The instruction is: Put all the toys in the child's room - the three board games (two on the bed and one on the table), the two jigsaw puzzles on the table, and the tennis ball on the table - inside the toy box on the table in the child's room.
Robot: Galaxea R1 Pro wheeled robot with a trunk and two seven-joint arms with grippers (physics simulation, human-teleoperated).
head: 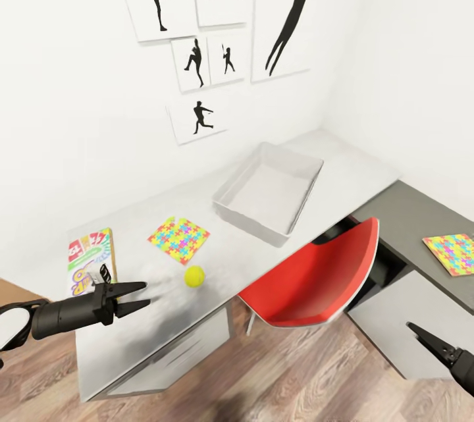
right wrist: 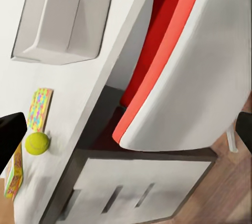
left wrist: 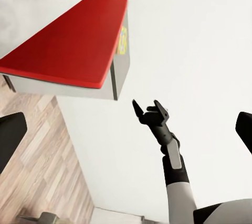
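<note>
We see the left gripper (head: 139,297) spread wide and empty over the table (head: 368,175), the tennis ball (head: 194,276) at its 2 o'clock. The right gripper (head: 421,336) is cut off; its wrist view shows it open and empty. The toy box (head: 232,193) sits at the left gripper's 2 o'clock.

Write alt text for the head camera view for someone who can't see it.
The left gripper, fingers open and empty, hovers over a white desk near a yellow tennis ball, a colourful jigsaw puzzle and a board game. Farther back sits an empty grey toy box; a red chair is at the desk, and a second puzzle lies on the grey side desk.
</note>
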